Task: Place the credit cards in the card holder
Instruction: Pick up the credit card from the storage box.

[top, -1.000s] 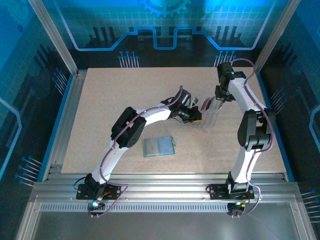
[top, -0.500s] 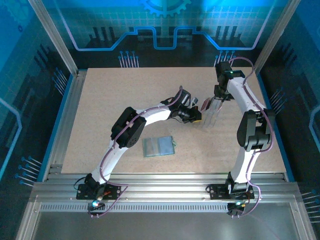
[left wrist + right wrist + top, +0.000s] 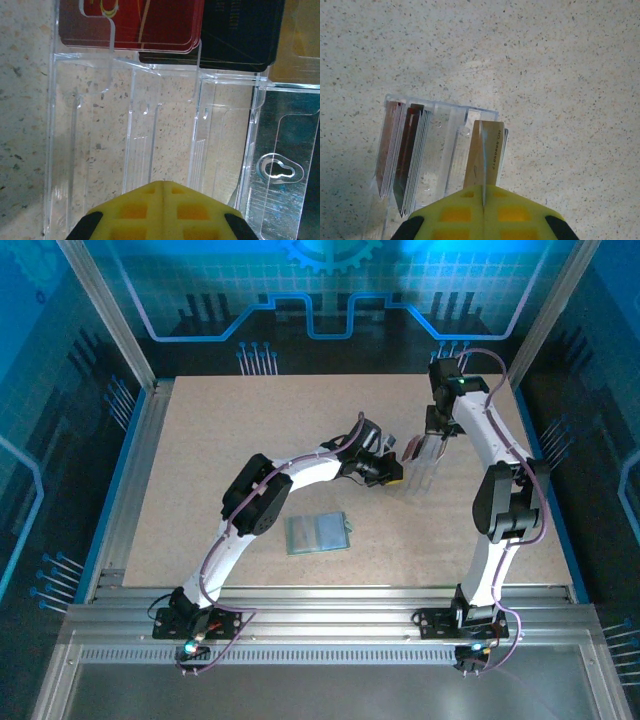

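A clear plastic rack (image 3: 420,475) stands mid-table and holds the credit cards upright. In the left wrist view they are a red card (image 3: 130,25), a dark maroon-black card (image 3: 240,30) and a tan card (image 3: 300,40). My right gripper (image 3: 483,189) is shut on a single thin card held edge-on over the rack's (image 3: 445,150) right-hand slot. Stacks of reddish cards (image 3: 387,150) and dark cards (image 3: 410,160) fill its left slots. My left gripper (image 3: 162,184) is shut, its tips against the rack (image 3: 100,125). The grey-green card holder (image 3: 318,532) lies open and flat, nearer the arm bases.
The left arm (image 3: 290,475) arches over the table between the card holder and the rack. Aluminium rails (image 3: 320,605) border the near edge and blue panels enclose the sides. Bare tabletop (image 3: 240,420) stretches to the far left.
My right gripper has shifted slightly toward the far side and shut on a single card. The left arm and the card holder have not moved.
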Controlling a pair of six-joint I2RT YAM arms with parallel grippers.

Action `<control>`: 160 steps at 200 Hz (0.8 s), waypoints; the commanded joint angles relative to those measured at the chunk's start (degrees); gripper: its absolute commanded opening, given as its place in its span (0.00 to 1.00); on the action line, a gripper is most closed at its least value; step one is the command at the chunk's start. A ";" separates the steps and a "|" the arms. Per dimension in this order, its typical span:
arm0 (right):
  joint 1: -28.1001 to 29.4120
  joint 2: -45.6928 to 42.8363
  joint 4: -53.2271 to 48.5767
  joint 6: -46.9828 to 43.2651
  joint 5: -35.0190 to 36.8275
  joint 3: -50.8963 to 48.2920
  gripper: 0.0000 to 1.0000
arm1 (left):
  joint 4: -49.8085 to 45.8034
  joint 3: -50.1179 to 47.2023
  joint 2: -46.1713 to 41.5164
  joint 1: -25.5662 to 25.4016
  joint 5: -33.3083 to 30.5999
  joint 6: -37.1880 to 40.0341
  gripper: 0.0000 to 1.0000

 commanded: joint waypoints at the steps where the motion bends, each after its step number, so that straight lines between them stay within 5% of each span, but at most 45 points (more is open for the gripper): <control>1: 0.66 -0.47 -2.40 -0.81 0.92 1.86 0.00 | -7.62 -3.41 1.85 1.26 -5.29 0.43 0.04; 125: 1.62 -6.80 3.00 -0.46 -7.04 -2.39 0.00 | -0.31 -3.69 -9.24 4.25 3.30 -1.91 0.25; 160: 3.56 -9.14 4.72 -0.04 -8.05 -4.85 0.00 | 4.02 -10.33 -15.58 5.14 5.21 -3.46 0.27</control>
